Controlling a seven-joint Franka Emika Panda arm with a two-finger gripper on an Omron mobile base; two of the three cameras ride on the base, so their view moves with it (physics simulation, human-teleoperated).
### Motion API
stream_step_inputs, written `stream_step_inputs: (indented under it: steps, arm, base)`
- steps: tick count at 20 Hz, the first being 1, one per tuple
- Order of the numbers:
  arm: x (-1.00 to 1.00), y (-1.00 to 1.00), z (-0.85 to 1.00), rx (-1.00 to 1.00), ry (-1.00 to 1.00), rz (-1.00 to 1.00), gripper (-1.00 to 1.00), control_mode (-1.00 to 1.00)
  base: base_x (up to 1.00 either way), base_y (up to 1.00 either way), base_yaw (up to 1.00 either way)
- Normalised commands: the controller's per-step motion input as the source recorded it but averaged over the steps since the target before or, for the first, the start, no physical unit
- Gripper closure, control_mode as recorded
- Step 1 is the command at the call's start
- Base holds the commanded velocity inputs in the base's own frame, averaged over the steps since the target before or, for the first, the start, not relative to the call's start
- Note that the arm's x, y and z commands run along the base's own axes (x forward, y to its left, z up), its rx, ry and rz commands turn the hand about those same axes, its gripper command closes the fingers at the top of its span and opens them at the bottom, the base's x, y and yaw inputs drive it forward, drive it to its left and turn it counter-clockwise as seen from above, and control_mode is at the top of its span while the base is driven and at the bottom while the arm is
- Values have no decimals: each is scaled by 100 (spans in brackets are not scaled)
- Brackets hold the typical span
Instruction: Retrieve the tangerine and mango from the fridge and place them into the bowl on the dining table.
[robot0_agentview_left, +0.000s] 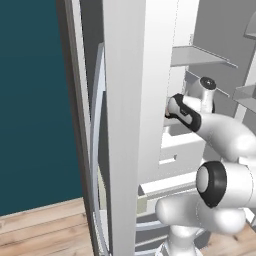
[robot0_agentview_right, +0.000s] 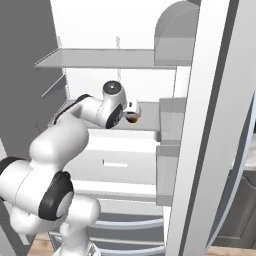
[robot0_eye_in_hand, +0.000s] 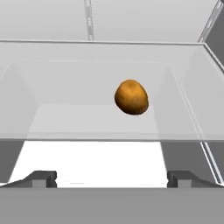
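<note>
One orange-brown, slightly egg-shaped fruit (robot0_eye_in_hand: 131, 97) lies on a clear glass shelf (robot0_eye_in_hand: 109, 120) inside the open fridge (robot0_agentview_right: 110, 57). I cannot tell whether it is the tangerine or the mango. My gripper (robot0_eye_in_hand: 111, 177) is open and empty, fingertips wide apart. It points at the fruit from a short way in front and does not touch it. From the right base view, the gripper (robot0_agentview_right: 134, 111) hovers just above the fruit (robot0_agentview_right: 132, 118) at mid-shelf height. The bowl and the dining table are out of view.
The fridge's open door (robot0_agentview_left: 125, 100) stands edge-on close to the arm's left, and another door edge (robot0_agentview_right: 210, 125) rises at the right. A shelf (robot0_agentview_right: 100, 59) sits above the hand, a white drawer (robot0_agentview_right: 117, 160) below. Door bins (robot0_agentview_left: 245, 95) hang at the right.
</note>
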Motion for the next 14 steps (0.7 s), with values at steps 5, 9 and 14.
stream_step_inputs:
  steps: [5,9,14]
  arm:
    - [29,-9,-15,3,0,0,-100,-100]
    - [33,-10,-14,3,0,0,-100,-100]
    - [36,-13,-15,4,0,0,-100,-100]
  base:
    - [0,0,0]
    - [0,0,0]
    - [0,0,0]
